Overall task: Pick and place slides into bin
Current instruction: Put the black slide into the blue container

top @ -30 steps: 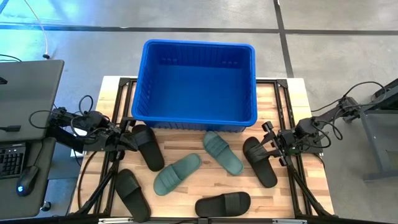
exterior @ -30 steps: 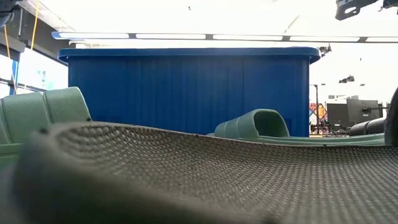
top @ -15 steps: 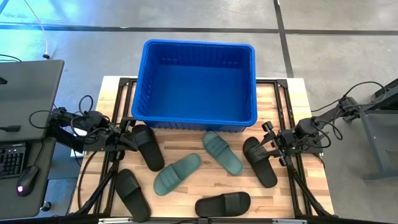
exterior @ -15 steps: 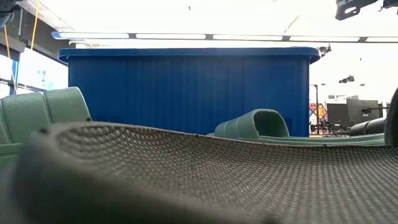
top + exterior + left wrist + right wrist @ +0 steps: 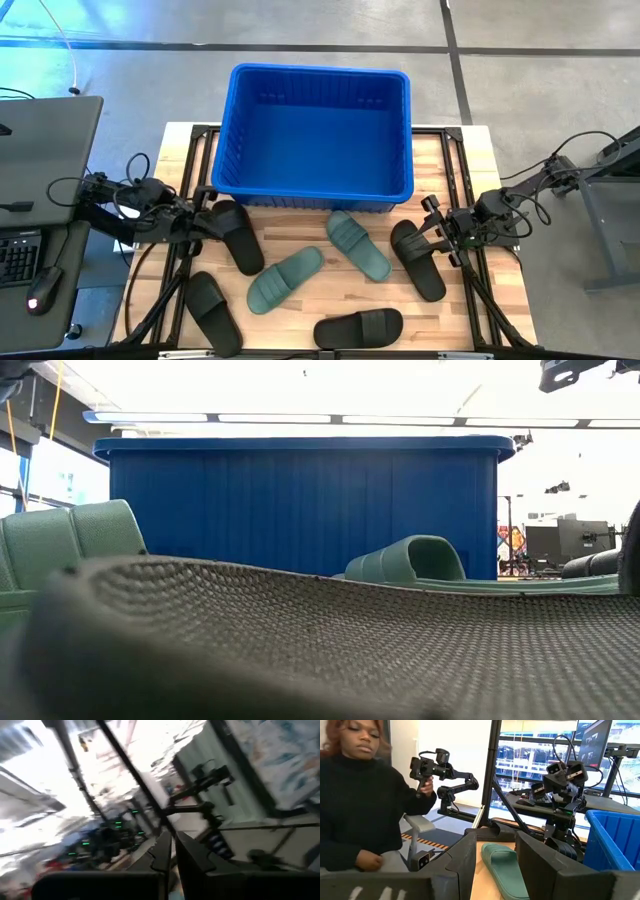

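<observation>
The blue bin (image 5: 320,130) stands at the table's far side with nothing showing inside it. Several slides lie flat on the wood in front of it: black ones at the left (image 5: 237,236), near left (image 5: 213,312), near middle (image 5: 358,327) and right (image 5: 417,259), and green ones (image 5: 286,279) (image 5: 358,244) in the middle. My left gripper (image 5: 207,224) hovers shut by the table's left edge, beside the left black slide. My right gripper (image 5: 432,226) hovers open at the right edge, over the right black slide's far end, with nothing between its fingers (image 5: 465,855).
A person in a black top (image 5: 360,805) sits beyond the table's near side, holding a control arm. A desk with a keyboard and mouse (image 5: 40,200) stands left of the table. In the low view a black slide's sole (image 5: 300,650) fills the foreground.
</observation>
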{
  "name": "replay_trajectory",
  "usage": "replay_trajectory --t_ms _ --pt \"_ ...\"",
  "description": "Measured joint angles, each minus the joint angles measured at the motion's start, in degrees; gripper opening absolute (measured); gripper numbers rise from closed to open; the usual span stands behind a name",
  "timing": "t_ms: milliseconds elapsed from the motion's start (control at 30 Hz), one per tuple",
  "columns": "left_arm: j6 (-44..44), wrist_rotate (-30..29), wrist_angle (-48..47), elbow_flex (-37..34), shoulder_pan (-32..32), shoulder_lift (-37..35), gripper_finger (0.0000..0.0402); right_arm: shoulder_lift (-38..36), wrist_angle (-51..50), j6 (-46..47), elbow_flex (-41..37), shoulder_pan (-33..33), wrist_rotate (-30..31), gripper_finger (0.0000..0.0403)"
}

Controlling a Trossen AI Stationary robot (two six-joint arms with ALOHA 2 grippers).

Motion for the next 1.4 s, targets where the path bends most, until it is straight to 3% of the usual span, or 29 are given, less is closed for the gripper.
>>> replay_trajectory --t_ms 133,300,567,967,1400 --pt "8.25 -8.42 2.11 0.01 0.00 0.00 0.0019 -0.01 0.00 0.00 0.00 0.01 0.02 0.0129" --pt "8.31 -14.77 3.02 0.01 0.01 1.57 0.0019 0.00 0.00 0.00 0.00 0.02 0.00 0.0129" --pt "6.40 -15.85 14.07 0.89 0.01 9.17 0.0019 -0.01 0.00 0.00 0.00 0.02 0.01 0.0129" --pt "11.42 -21.46 13.77 7.97 0.00 28.24 0.0019 0.00 0.00 0.00 0.00 0.01 0.00 0.0129" --pt "11.50 -20.11 4.31 15.85 -0.01 35.72 0.0019 -0.02 -0.02 0.00 0.00 0.02 0.01 0.0129"
